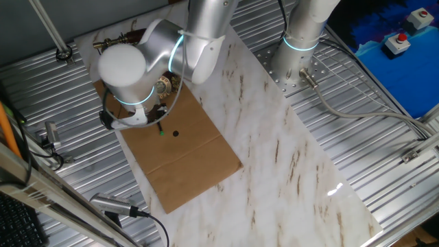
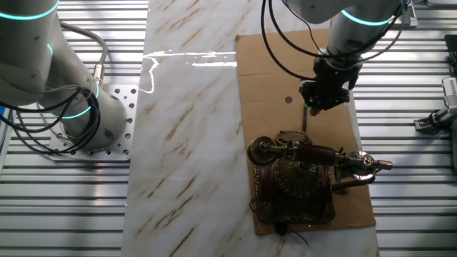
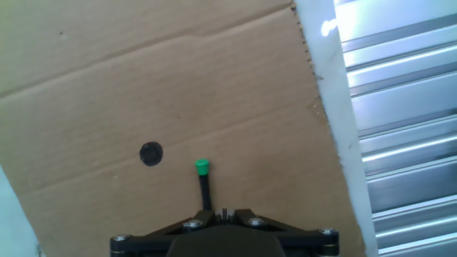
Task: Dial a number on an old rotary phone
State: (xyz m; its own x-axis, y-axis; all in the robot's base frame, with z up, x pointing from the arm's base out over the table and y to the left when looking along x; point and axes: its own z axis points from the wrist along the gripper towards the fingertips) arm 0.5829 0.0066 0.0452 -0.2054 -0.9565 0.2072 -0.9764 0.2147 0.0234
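The old rotary phone [image 2: 296,178], dark red-brown with gold trim and a round dial, stands on the near end of a cardboard sheet [image 2: 271,64]. In one fixed view the arm hides most of the phone [image 1: 164,86]. My gripper [image 2: 316,96] hangs over the cardboard just beyond the phone. It is shut on a thin black stick [image 3: 206,193] with a green tip [image 3: 202,166]. In the other fixed view the stick [image 2: 305,118] points down toward the phone's far edge, short of the dial. The hand view shows the gripper [image 3: 223,213] over bare cardboard, with the phone out of frame.
A small black dot [image 3: 151,153] marks the cardboard [image 3: 214,86] left of the green tip. The sheet lies on a marble tabletop [image 1: 288,158], bordered by ribbed metal [image 3: 400,107]. The arm's base [image 1: 298,51] is bolted at the table's far side.
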